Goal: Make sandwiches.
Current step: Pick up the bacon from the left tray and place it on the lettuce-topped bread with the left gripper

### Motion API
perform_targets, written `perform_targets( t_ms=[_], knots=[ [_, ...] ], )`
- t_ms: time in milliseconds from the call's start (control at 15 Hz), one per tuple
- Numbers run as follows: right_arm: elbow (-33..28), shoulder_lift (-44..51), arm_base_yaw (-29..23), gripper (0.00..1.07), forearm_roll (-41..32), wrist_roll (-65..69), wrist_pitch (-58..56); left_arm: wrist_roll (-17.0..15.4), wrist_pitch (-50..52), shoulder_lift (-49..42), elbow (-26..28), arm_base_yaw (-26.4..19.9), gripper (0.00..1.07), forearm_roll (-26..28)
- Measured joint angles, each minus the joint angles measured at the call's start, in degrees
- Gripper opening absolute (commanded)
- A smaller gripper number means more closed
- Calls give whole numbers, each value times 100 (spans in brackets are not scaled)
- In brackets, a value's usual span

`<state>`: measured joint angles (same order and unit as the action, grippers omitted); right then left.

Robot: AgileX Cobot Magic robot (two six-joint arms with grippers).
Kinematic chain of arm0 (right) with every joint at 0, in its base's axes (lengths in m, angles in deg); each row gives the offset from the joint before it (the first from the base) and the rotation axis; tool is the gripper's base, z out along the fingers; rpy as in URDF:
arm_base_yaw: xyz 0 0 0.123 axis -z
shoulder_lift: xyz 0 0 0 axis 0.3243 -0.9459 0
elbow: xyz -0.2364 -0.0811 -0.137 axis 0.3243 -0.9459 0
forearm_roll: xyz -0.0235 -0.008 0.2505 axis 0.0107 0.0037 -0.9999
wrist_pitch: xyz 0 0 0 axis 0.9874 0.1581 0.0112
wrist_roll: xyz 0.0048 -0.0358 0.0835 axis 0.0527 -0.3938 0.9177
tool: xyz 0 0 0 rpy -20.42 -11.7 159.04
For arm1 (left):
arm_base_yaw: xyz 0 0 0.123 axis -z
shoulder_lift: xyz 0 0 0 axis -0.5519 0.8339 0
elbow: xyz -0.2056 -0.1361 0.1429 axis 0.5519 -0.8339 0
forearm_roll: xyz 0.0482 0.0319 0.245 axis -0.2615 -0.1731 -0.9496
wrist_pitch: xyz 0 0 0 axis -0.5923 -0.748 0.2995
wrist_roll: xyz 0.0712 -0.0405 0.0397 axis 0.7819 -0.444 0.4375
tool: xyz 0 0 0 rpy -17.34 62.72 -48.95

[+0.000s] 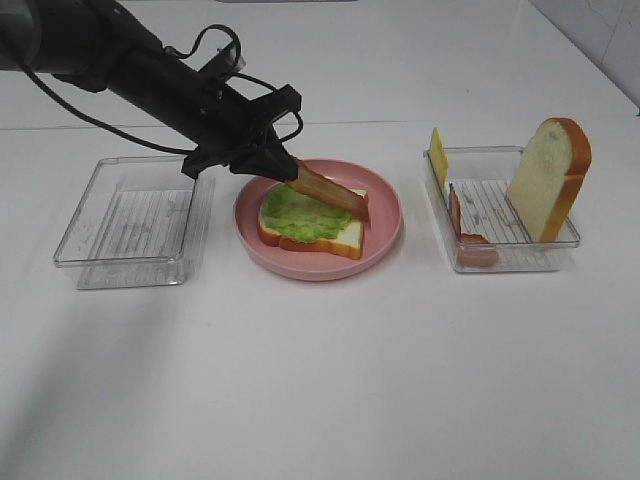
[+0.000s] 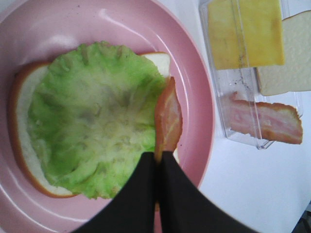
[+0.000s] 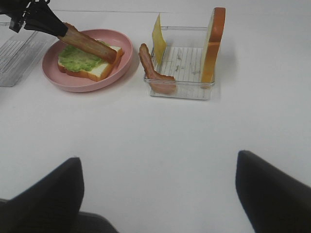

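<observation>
On the pink plate [image 1: 388, 212] lies a bread slice [image 1: 340, 238] covered by a green lettuce leaf [image 1: 300, 215]. My left gripper [image 1: 280, 165] is shut on one end of a bacon strip [image 1: 330, 190], which slants down so its far end rests on the lettuce near the slice's right edge. The left wrist view shows the shut fingertips [image 2: 158, 158], the bacon strip [image 2: 167, 119] and the lettuce [image 2: 92, 116]. My right gripper [image 3: 158, 194] is open and empty, high over bare table in front of the right tray, outside the high view.
The clear right tray [image 1: 500, 258] holds an upright bread slice [image 1: 548, 180], a yellow cheese slice [image 1: 438, 155] and a second bacon strip [image 1: 470, 240]. An empty clear tray [image 1: 130, 225] stands left of the plate.
</observation>
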<state>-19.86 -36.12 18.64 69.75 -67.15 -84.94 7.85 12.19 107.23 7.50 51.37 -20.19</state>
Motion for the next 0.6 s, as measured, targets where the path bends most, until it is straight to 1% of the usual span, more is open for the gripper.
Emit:
perform_targets(
  t_ms=[267, 467, 533, 600],
  knots=[
    [0, 0, 0, 81, 0, 0, 0, 0, 6, 0, 0, 0, 0, -464],
    [0, 0, 0, 81, 0, 0, 0, -86, 6, 0, 0, 0, 2, -596],
    [0, 0, 0, 81, 0, 0, 0, -183, 29, 0, 0, 0, 7, -659],
    [0, 0, 0, 81, 0, 0, 0, -275, 34, 0, 0, 0, 16, -733]
  ],
)
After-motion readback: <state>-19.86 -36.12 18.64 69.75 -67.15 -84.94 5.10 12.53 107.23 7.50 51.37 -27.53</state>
